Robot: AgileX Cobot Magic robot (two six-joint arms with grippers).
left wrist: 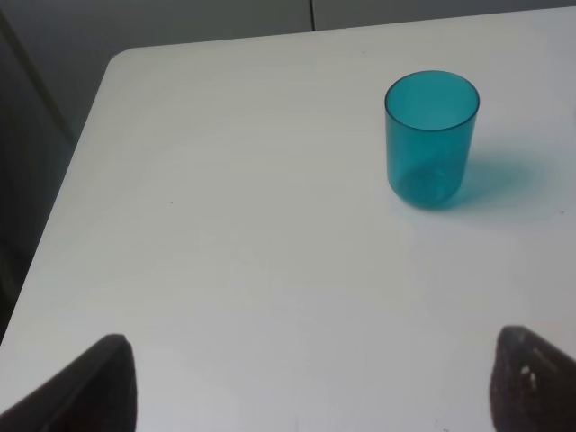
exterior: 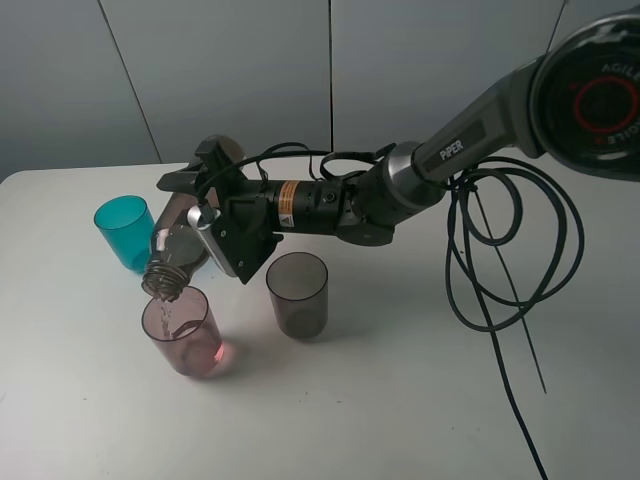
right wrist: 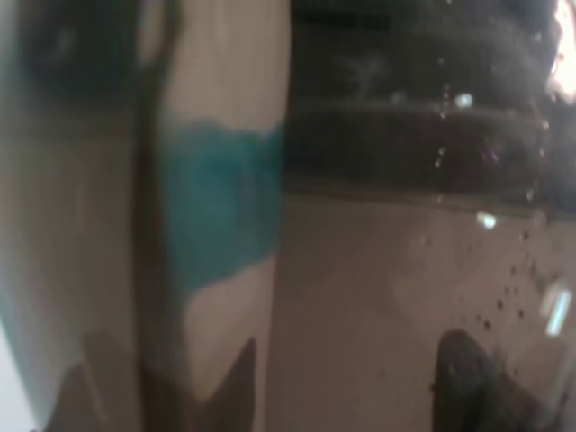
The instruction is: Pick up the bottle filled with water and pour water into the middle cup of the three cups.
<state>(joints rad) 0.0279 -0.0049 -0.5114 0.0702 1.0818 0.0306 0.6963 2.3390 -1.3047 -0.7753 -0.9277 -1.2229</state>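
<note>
The right gripper (exterior: 215, 220) is seen clamped across a clear, ribbed plastic bottle (exterior: 175, 258). The bottle is tipped steeply, with its open mouth held just above the rim of the translucent pink cup (exterior: 183, 335) at the near left. A smoky grey cup (exterior: 297, 293) is set to the right of the pink one, and a glossy teal cup (exterior: 125, 230) farther left. The left gripper (left wrist: 310, 396) is held wide open over the matte white table (exterior: 400, 400).

Around the pink cup (exterior: 183, 338), a teal cup (exterior: 125, 232) blocks 11 o'clock, a grey cup (exterior: 297, 293) 2 o'clock, the tilted bottle (exterior: 178, 262) 12. The table (exterior: 380, 420) lies open from 4 to 8 o'clock.
</note>
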